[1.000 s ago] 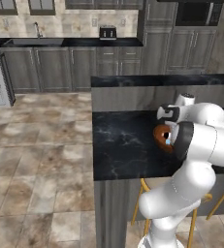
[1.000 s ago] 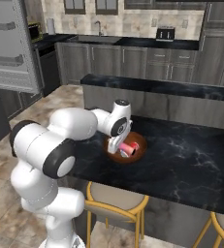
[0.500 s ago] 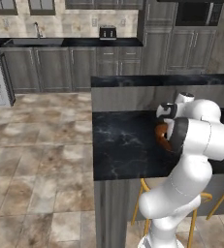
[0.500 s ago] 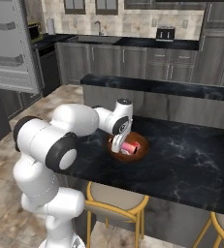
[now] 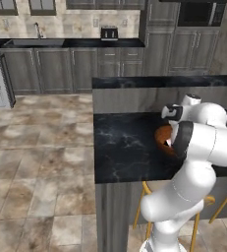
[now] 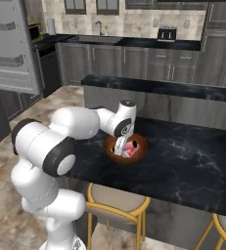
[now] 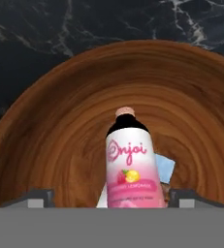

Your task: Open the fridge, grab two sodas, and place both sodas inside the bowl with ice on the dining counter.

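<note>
The black marble table [image 6: 192,161] carried the brown wooden bowl [image 6: 141,144] around the middle of its depth; the white arm [image 6: 80,124] bent down over the bowl; inside lay a pink soda [image 7: 131,167], cap pointing away from the hand, touching whitish ice [image 7: 166,169]; the jaws stood open either side of it, not gripping.

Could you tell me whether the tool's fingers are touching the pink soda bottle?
Apart: in the hand view, the dark fingers stand wide on either side of the pink soda bottle, with wooden bowl showing between.
</note>
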